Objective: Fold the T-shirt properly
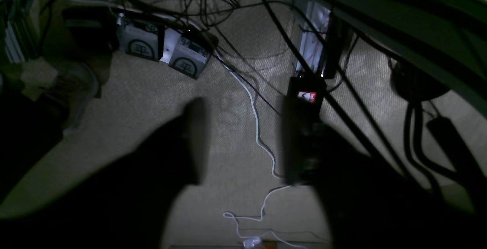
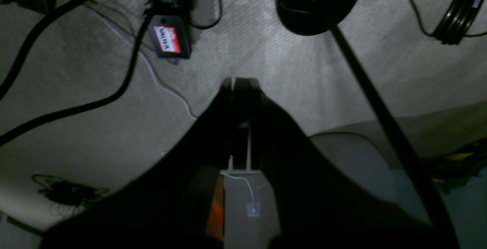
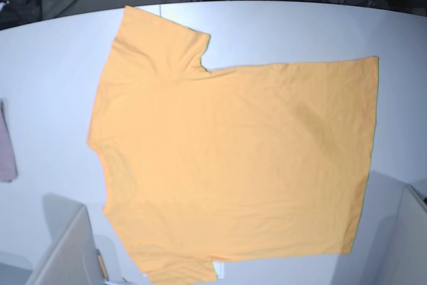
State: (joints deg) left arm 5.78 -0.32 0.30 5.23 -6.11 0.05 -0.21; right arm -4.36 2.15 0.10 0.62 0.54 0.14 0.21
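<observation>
The orange-yellow T-shirt [image 3: 233, 158] lies spread flat on the white table [image 3: 60, 65], plain side up, with its sleeves at the upper left and lower left and its hem to the right. No print or tag shows. Both wrist views look down at the floor beside the table, and the shirt is not in them. My left gripper [image 1: 247, 142] is open and empty, with its dark fingers [image 1: 194, 138] a little apart. My right gripper [image 2: 239, 85] is shut, fingers pressed together, with nothing between them. In the base view parts of my grippers show at the top edge.
A small pinkish-mauve cloth [image 3: 7, 141] lies at the table's left edge. Grey panels sit at the bottom left [image 3: 67, 251] and bottom right [image 3: 407, 238]. Below the wrists are carpet, many cables [image 1: 258, 127], power bricks [image 2: 169, 40] and a black round base [image 2: 317, 2].
</observation>
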